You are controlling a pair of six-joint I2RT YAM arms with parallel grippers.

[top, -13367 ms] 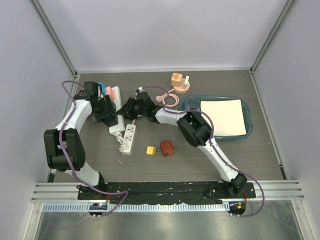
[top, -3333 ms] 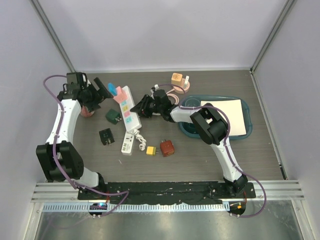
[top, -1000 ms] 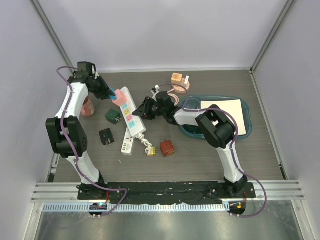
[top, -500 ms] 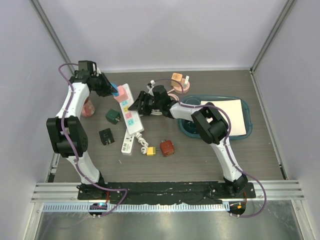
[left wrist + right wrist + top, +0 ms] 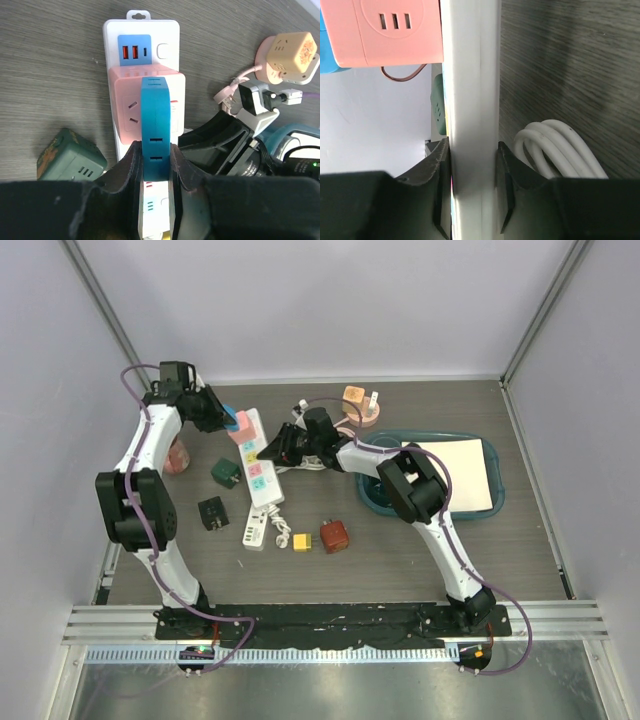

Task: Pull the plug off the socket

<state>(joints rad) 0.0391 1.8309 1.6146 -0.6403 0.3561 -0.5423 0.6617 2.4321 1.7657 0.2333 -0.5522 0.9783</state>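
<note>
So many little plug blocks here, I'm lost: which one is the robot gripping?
The blue plug, pinched by the left gripper atop the pink adapter; the green block, black block and red block lie loose.

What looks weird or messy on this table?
The white power strip lies crooked, with a pink adapter and a blue plug stacked on it like a tower. A green plug, a black plug, a yellow plug and a reddish-brown plug lie scattered beside it. Nothing looks broken.
</note>
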